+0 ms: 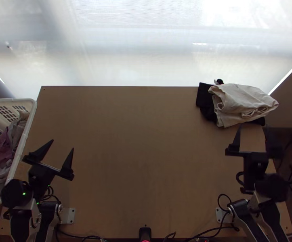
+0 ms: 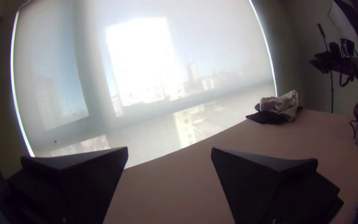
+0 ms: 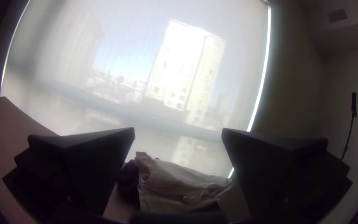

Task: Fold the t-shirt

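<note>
Two cloths lie stacked at the table's far right corner: a cream cloth point(image 1: 242, 103), folded in loose layers, on top of a black cloth point(image 1: 204, 99). Which of them is a t-shirt I cannot tell. My right gripper point(image 1: 254, 130) stands open just on the near side of the stack. In the right wrist view, the cream cloth point(image 3: 175, 186) appears between the fingers of my right gripper point(image 3: 178, 132), not held. Far from the stack, at the table's left side, my left gripper point(image 1: 62, 146) is open and holds nothing; the left wrist view shows my left gripper point(image 2: 169, 150) spread too.
A white basket point(image 1: 26, 125) with pinkish and grey cloths stands along the table's left edge. The bare wooden table point(image 1: 141, 149) spreads between the arms. Cables point(image 1: 214, 227) run along the near edge, and a pale blind point(image 1: 146, 52) hangs behind the far edge.
</note>
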### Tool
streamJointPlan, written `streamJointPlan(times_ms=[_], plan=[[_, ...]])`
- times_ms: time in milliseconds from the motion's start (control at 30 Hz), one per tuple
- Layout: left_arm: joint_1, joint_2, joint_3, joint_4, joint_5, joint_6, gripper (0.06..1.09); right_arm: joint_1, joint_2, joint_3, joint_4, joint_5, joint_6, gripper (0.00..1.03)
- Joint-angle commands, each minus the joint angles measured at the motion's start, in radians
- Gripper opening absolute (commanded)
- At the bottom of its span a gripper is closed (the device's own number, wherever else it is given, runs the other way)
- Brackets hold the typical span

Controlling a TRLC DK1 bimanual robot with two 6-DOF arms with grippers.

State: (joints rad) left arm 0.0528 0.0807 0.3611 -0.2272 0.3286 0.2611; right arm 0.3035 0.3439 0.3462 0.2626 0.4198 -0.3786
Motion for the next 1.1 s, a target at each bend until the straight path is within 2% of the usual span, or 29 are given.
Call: streamJointPlan(times_ms=[0,100,200,333,467,600,1067], plan=[[-0.114,-0.081,-0.234,0.132,0.012,0.052,1.04,0.08,-0.283,-0.242,0.033,0.011,0.017,0.98],[-0.154,-0.082,-0.271,0.135,0.004,0.052,1.04,0.068,-0.312,-0.246,-0.069,0.011,0.055,0.98],[-0.143,-0.084,-0.281,0.086,0.003,0.099,1.04,0.069,-0.335,-0.248,-0.134,0.011,0.096,0.98],[-0.133,-0.084,-0.283,0.04,0.003,0.13,1.04,0.074,-0.345,-0.25,-0.221,0.011,0.098,0.98],[-0.093,-0.084,-0.283,-0.032,0.003,0.182,1.04,0.078,-0.347,-0.25,-0.372,0.01,0.099,0.98],[-0.087,-0.084,-0.28,-0.089,0.003,0.254,1.04,0.071,-0.347,-0.251,-0.388,0.005,0.099,0.98],[-0.064,-0.082,-0.277,-0.115,0.003,0.262,1.04,0.065,-0.345,-0.253,-0.402,-0.026,0.106,0.98]])
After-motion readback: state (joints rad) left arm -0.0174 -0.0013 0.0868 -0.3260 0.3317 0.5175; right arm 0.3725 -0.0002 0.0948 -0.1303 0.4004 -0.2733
